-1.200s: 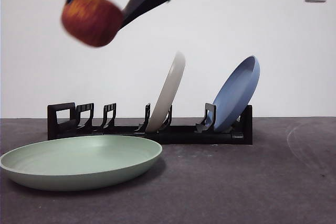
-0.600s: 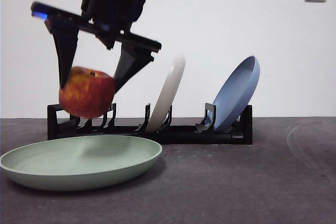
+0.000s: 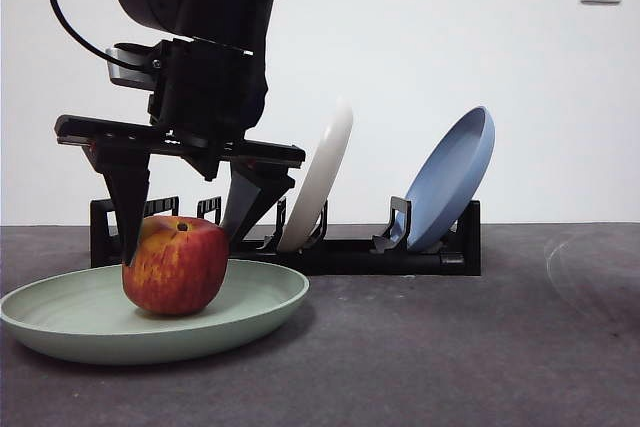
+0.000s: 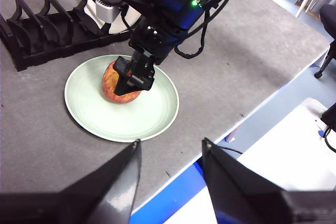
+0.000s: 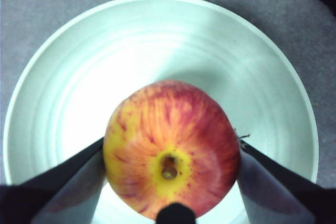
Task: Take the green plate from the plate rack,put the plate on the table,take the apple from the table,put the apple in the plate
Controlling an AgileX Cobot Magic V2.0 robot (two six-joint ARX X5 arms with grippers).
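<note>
The red and yellow apple point(image 3: 175, 265) point(image 5: 170, 145) rests in the middle of the green plate point(image 3: 60, 332) point(image 5: 79, 66), which lies flat on the table point(image 3: 450, 347) in front of the plate rack point(image 3: 350, 252). My right gripper point(image 3: 182, 247) point(image 5: 171, 148) comes down from above and is shut on the apple, one jaw against each side. The left wrist view shows that arm over the apple point(image 4: 111, 77) and plate point(image 4: 136, 119). Held high near the table's front edge, my left gripper point(image 4: 170, 142) is open and empty.
A cream-white plate point(image 3: 322, 172) and a blue plate point(image 3: 450, 177) lean in the rack's slots behind and to the right of the green plate. The rack's handle end point(image 4: 16, 51) lies close to the plate. The table edge point(image 4: 252, 114) drops off past the plate.
My right gripper has lowered the apple from high at the upper left down into the green plate, where it now touches the plate's floor.
</note>
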